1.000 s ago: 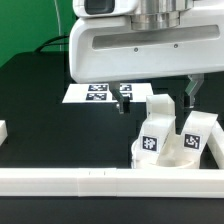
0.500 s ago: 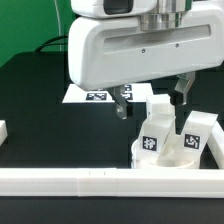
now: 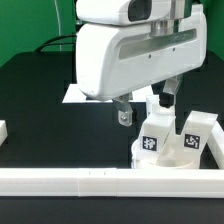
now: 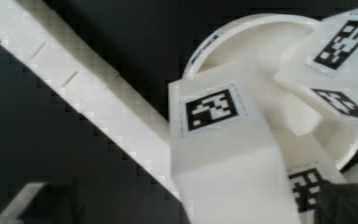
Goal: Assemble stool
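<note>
**Open gripper above the stool parts**

Nearest, a long white border rail runs across the front of the black table. Just behind it, toward the exterior view's right, sits the stool's round seat, lying flat against the rail's inner side. Three blocky white legs stand upright on the seat: one leg with its square tag facing forward, a second leg beside it toward the exterior view's right, also tagged, and a third behind them. The wrist view shows a tagged leg close up, the seat's rim behind it and the rail running diagonally past. Above the legs hangs the gripper, its two fingers spread wide apart and holding nothing; one dark fingertip hangs just beside the first leg. Farther back, the marker board lies flat, mostly hidden behind the arm's big white housing.
</note>
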Available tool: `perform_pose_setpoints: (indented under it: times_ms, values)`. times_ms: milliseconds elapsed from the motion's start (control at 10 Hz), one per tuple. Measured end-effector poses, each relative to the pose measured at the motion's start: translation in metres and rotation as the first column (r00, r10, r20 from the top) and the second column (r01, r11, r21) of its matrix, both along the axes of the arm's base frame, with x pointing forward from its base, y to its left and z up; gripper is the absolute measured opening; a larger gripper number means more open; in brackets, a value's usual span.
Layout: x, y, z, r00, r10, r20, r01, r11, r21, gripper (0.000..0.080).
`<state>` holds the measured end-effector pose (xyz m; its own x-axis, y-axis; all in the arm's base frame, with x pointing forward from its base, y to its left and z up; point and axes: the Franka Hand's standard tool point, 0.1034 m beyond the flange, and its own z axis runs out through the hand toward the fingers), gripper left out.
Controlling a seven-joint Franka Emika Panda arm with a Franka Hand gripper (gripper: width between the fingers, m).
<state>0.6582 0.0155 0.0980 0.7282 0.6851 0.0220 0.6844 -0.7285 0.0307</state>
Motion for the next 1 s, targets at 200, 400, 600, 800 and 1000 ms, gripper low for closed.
perform_pose_setpoints:
  times_ms: [200, 400, 600, 800, 1000]
  values:
    - [-0.001, 0.0, -0.003, 1.0, 0.0, -0.004, 0.0, 1.0, -0.001, 0.0649]
    - [-0.001, 0.003, -0.011, 1.0, 0.006, -0.014, -0.006, 1.0, -0.001, 0.0649]
    - [-0.002, 0.003, -0.015, 1.0, 0.007, -0.02, -0.007, 1.0, -0.002, 0.0649]
    - [-0.003, 0.002, -0.02, 1.0, 0.005, -0.028, -0.006, 1.0, -0.004, 0.0649]
    - [-0.003, 0.002, -0.02, 0.999, -0.017, -0.028, 0.017, 1.0, -0.004, 0.0528]
